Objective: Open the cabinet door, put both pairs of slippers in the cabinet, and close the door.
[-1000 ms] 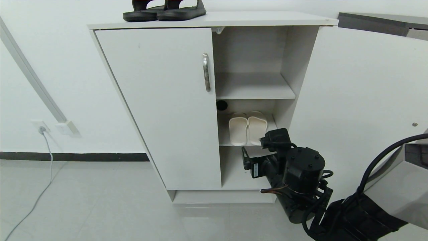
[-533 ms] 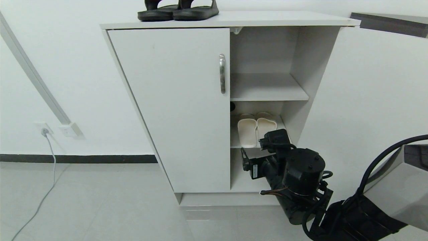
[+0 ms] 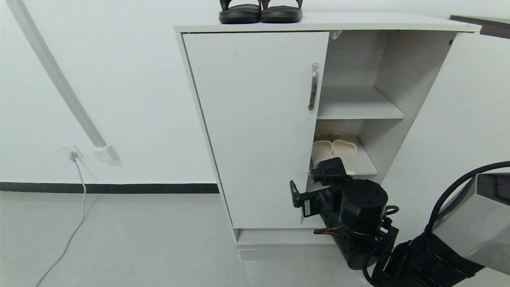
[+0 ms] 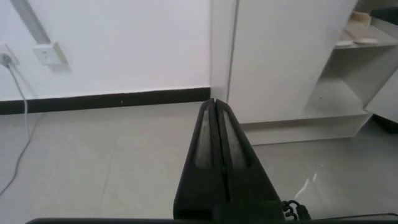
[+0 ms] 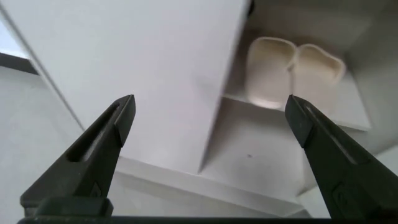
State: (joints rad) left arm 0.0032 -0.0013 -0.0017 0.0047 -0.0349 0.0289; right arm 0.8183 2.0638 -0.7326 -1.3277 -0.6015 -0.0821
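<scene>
A white cabinet (image 3: 259,119) stands against the wall, its left door shut and its right door (image 3: 458,119) swung wide open. A pair of black slippers (image 3: 259,12) rests on the cabinet's top. A pair of white slippers (image 3: 334,150) (image 5: 295,71) lies on the middle shelf inside. My right gripper (image 3: 297,195) (image 5: 210,106) is open and holds nothing; it hangs low in front of the shut door's lower right corner, below the white pair. My left gripper (image 4: 214,106) is shut with nothing in it, low over the floor left of the cabinet.
The shut door carries a metal handle (image 3: 314,85) at its right edge. The upper shelf (image 3: 358,105) is bare. On the wall to the left are a socket (image 3: 73,154) with a cable (image 3: 67,239) trailing over the tiled floor, and a slanting grey conduit (image 3: 55,75).
The whole head picture has shifted right, so the camera moved. My right gripper now stands before the shut door's lower corner instead of the open compartment. The slippers stay put.
</scene>
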